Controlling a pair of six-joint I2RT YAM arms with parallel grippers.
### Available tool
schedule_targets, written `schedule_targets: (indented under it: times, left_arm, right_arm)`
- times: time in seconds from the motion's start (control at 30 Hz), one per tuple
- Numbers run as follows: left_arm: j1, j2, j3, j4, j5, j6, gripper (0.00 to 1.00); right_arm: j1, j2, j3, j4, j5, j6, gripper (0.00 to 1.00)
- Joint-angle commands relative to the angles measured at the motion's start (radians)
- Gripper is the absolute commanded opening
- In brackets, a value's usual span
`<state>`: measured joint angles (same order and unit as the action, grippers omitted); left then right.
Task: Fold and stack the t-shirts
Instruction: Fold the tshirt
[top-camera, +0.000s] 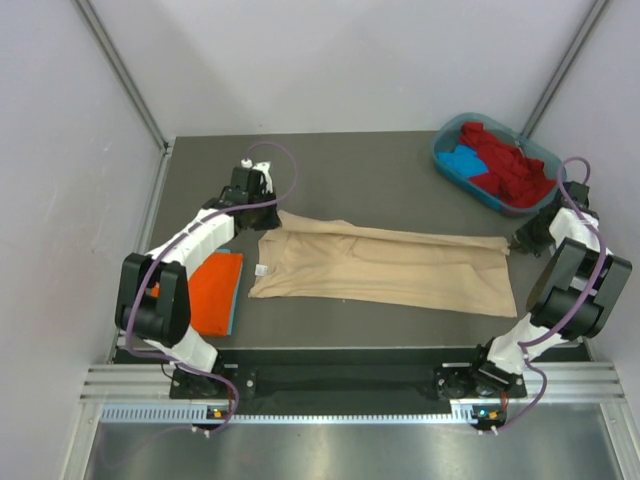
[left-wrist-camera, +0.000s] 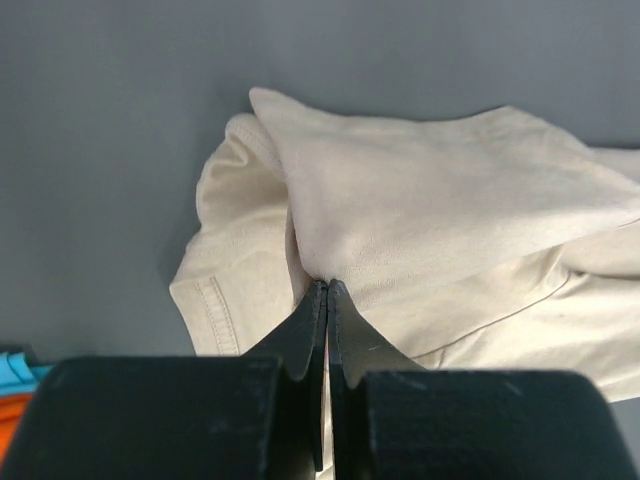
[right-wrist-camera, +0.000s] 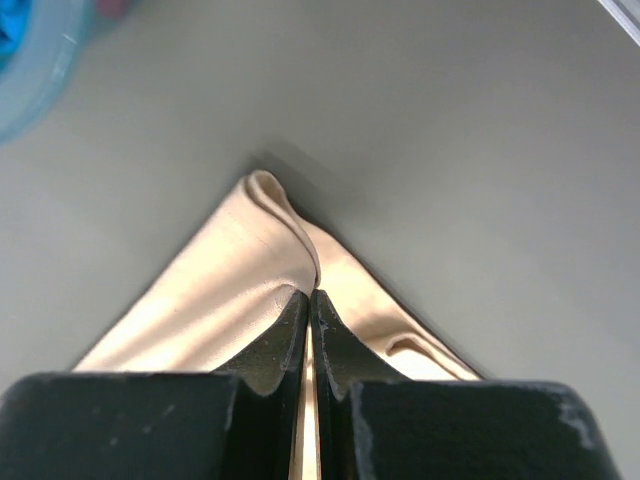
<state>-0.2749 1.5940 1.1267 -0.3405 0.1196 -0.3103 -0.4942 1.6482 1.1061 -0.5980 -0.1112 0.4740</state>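
Note:
A beige-tan t-shirt (top-camera: 385, 266) lies folded lengthwise across the middle of the table, its small white neck label (top-camera: 260, 269) at the left end. My left gripper (top-camera: 268, 212) is shut on the shirt's far-left corner; in the left wrist view its fingers (left-wrist-camera: 326, 287) pinch a raised fold of beige cloth (left-wrist-camera: 440, 190). At the far-right corner my right gripper (top-camera: 516, 241) is shut on the shirt's edge, pinched cloth (right-wrist-camera: 240, 270) bunching at the fingertips (right-wrist-camera: 308, 296). A folded orange t-shirt (top-camera: 215, 290) rests on a blue one (top-camera: 235, 300) at the near left.
A teal-blue oval tub (top-camera: 446, 160) at the far right corner holds red (top-camera: 505, 165) and blue (top-camera: 463, 163) shirts. Grey walls with metal posts close in the table on the left, back and right. A metal rail (top-camera: 350, 385) runs along the near edge.

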Motion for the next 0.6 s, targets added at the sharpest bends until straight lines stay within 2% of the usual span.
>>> schedule_targets:
  times: [0.0, 0.43, 0.57]
  left_arm:
    - [-0.009, -0.029, -0.025, -0.035, -0.049, 0.025, 0.00]
    - [-0.066, 0.043, -0.010, -0.183, -0.149, 0.007, 0.00]
    - [-0.092, 0.078, -0.004, -0.235, -0.175, -0.010, 0.02]
  right_arm:
    - [-0.015, -0.047, 0.003, -0.042, 0.051, -0.035, 0.00]
    - [-0.015, -0.050, -0.003, -0.080, 0.116, -0.078, 0.03]
    - [-0.015, -0.050, -0.003, -0.079, 0.131, -0.078, 0.24]
